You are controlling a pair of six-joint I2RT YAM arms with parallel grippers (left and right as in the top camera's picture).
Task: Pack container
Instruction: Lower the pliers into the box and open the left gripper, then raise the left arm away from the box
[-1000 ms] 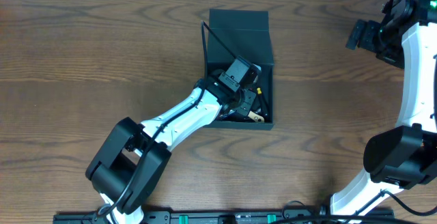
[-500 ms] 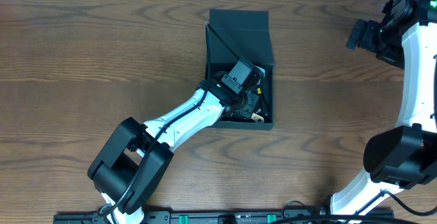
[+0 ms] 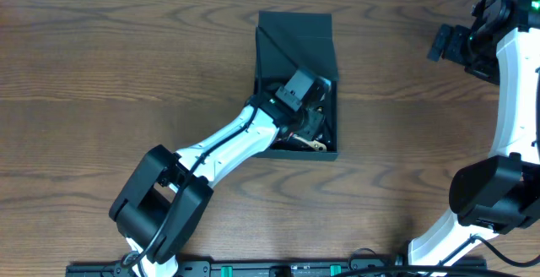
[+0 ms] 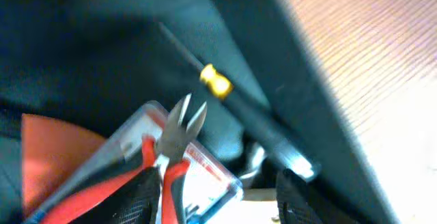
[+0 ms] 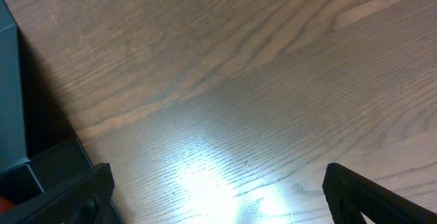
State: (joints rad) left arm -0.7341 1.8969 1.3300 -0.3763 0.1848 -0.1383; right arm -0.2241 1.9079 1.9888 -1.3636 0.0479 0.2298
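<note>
One container (image 3: 295, 36) — one red-handled cutter (image 4: 179, 132) inside.

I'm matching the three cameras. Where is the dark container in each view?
Overhead: container at top centre.
Left wrist: its dark wall crosses diagonally, upper middle to lower right.
Right wrist: its corner at the left edge.
Shared landmark: the wood-grain table.
</note>
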